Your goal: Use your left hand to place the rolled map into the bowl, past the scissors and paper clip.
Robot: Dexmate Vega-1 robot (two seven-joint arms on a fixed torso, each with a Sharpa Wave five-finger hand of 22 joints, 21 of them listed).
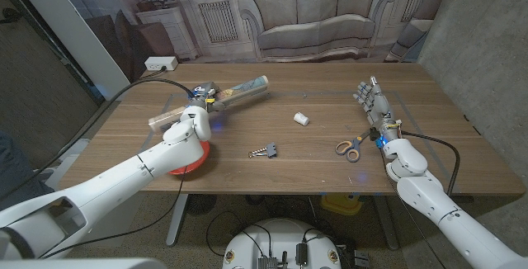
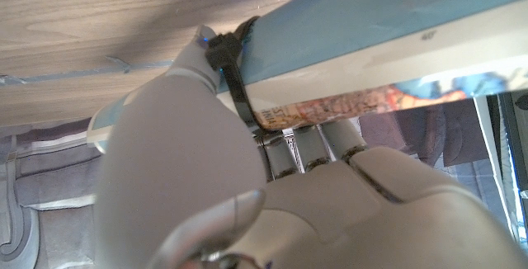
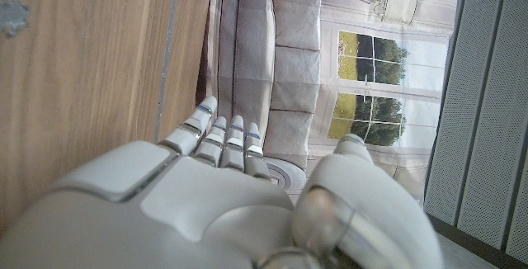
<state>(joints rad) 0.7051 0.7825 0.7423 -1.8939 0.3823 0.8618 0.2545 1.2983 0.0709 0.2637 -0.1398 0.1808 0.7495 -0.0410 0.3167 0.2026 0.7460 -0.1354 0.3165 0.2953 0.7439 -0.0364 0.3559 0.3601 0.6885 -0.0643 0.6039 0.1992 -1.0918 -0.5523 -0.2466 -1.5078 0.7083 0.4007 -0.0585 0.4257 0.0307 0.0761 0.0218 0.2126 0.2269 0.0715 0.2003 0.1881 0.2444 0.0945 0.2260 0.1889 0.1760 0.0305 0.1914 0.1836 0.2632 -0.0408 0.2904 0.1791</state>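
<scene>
Gripping rolled map [image 1: 216,101] | left hand [image 1: 201,104] | above red bowl [image 1: 188,162]

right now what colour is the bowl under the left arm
Red-orange bowl, clearest in the head view.

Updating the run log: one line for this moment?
left hand: grips rolled map | bowl: under left arm | right hand: open, beside scissors
</scene>
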